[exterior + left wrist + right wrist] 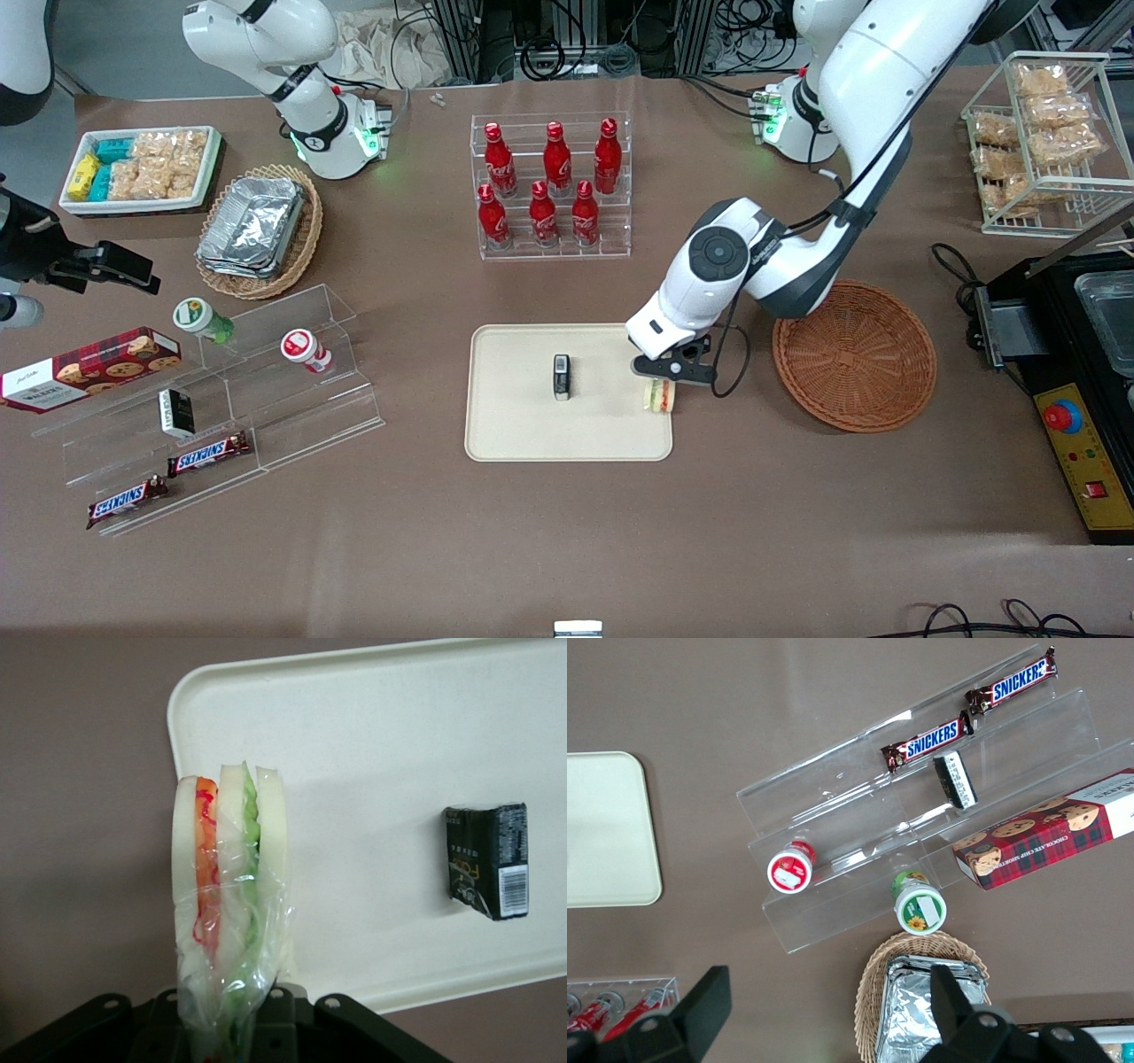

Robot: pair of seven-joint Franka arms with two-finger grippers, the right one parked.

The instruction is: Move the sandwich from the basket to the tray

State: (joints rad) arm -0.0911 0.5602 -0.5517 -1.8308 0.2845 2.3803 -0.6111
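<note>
My left gripper (666, 379) is shut on the sandwich (660, 396), a plastic-wrapped wedge of white bread with orange-red and green filling. It holds the wedge upright over the edge of the cream-beige tray (514, 399) that lies nearest the basket. The reddish-brown wicker basket (853, 354) stands empty beside the tray, toward the working arm's end of the table. In the left wrist view the sandwich (232, 895) rises from the gripper (226, 1032) above the tray's corner (399, 771). Whether the sandwich touches the tray I cannot tell.
A small black packet (562, 376) lies in the middle of the tray, also in the left wrist view (487, 861). A clear rack of red bottles (551, 186) stands farther from the camera. A clear stepped stand (230, 399) with snacks lies toward the parked arm's end.
</note>
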